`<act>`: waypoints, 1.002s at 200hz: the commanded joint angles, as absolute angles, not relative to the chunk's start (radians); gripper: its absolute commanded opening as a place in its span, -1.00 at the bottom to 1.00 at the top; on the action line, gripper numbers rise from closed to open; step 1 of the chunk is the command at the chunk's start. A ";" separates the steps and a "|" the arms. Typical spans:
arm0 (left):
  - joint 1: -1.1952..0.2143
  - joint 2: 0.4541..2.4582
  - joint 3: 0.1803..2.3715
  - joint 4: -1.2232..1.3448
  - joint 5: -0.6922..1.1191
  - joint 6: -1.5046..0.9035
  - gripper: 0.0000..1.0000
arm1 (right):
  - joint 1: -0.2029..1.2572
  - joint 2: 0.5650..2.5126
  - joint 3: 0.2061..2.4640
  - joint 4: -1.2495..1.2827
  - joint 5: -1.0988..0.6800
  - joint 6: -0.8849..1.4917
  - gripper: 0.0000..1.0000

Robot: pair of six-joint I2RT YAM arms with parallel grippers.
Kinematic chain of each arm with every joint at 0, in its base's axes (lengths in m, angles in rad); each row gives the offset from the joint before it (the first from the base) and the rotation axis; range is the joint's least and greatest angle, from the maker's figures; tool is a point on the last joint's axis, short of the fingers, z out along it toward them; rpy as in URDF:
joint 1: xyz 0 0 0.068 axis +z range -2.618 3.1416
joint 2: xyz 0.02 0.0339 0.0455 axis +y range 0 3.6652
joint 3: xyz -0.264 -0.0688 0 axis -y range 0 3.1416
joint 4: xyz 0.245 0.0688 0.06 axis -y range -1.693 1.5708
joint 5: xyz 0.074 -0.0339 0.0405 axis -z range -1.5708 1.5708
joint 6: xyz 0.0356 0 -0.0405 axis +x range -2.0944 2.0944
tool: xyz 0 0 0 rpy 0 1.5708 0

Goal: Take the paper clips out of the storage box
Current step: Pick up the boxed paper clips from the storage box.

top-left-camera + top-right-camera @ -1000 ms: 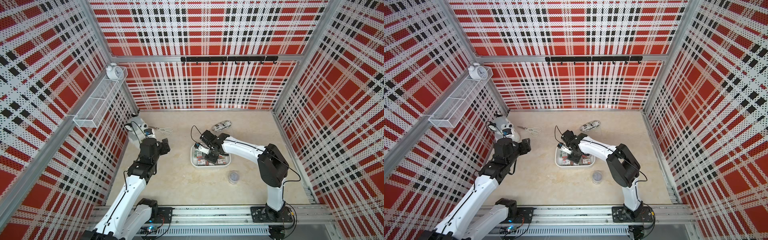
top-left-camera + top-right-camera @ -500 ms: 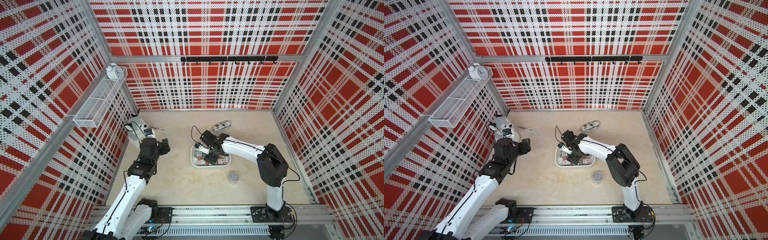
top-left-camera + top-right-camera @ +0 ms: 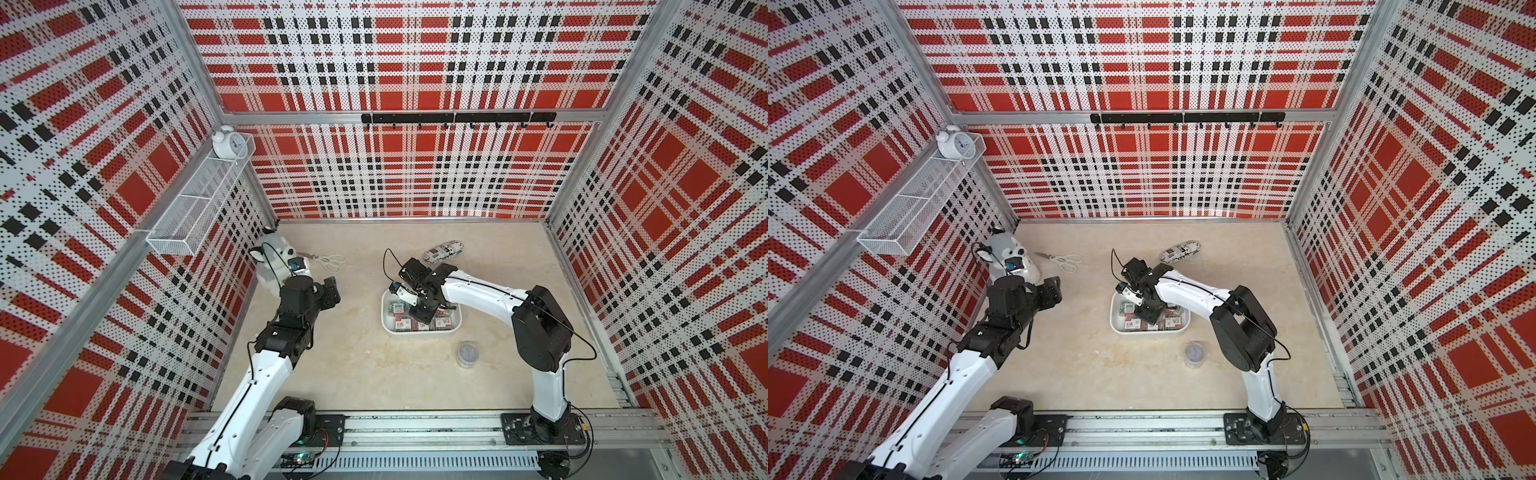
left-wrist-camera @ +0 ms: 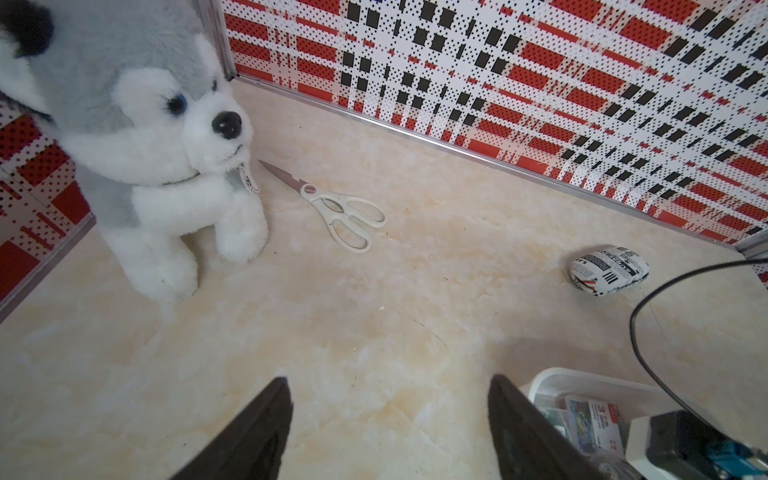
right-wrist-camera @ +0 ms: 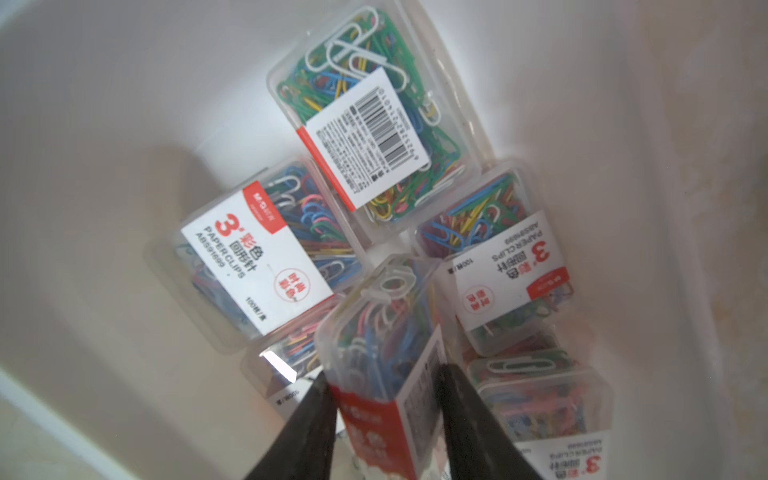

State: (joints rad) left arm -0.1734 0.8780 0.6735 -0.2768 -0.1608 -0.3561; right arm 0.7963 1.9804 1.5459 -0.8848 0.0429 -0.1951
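Now, your right pincer (image 5: 384,380) is closing on one case of paper clips (image 5: 374,332), tipped on edge inside the storage box (image 3: 415,332) — lift it straight up, clear of the other cases (image 5: 257,257) and the wall. The left pincer (image 4: 388,380) hangs released beside the box — leave it.

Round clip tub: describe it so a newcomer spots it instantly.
Find the white bin in the middle of the table. Just outside it, toward the robot's base rail, a small clear tub stands alone. It is the only round container; the clip cases in the bin are rectangular with labels.
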 commanded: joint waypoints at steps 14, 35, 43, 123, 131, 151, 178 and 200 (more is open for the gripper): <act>-0.169 0.876 0.663 -0.256 -0.155 -0.359 0.53 | 0.793 1.959 1.576 -0.906 0.057 -0.155 -0.23; -0.169 0.873 0.663 -0.256 -0.155 -0.360 0.53 | 0.793 1.949 1.585 -0.904 0.061 -0.144 -0.29; -0.169 0.872 0.663 -0.256 -0.155 -0.360 0.53 | 0.793 1.947 1.591 -0.902 0.063 -0.135 -0.31; -0.169 0.872 0.663 -0.256 -0.155 -0.361 0.53 | 0.810 2.023 1.666 -0.936 0.087 -0.052 -0.07; -0.169 0.872 0.663 -0.256 -0.155 -0.362 0.53 | 0.810 2.028 1.666 -0.939 0.089 -0.051 -0.02; -0.169 0.872 0.663 -0.256 -0.155 -0.362 0.53 | 0.809 2.034 1.662 -0.940 0.086 -0.048 0.04; -0.169 0.873 0.663 -0.256 -0.155 -0.361 0.53 | 0.808 2.042 1.662 -0.941 0.081 -0.043 0.07; -0.169 0.871 0.663 -0.257 -0.155 -0.362 0.53 | 0.807 2.043 1.659 -0.940 0.084 -0.042 -0.11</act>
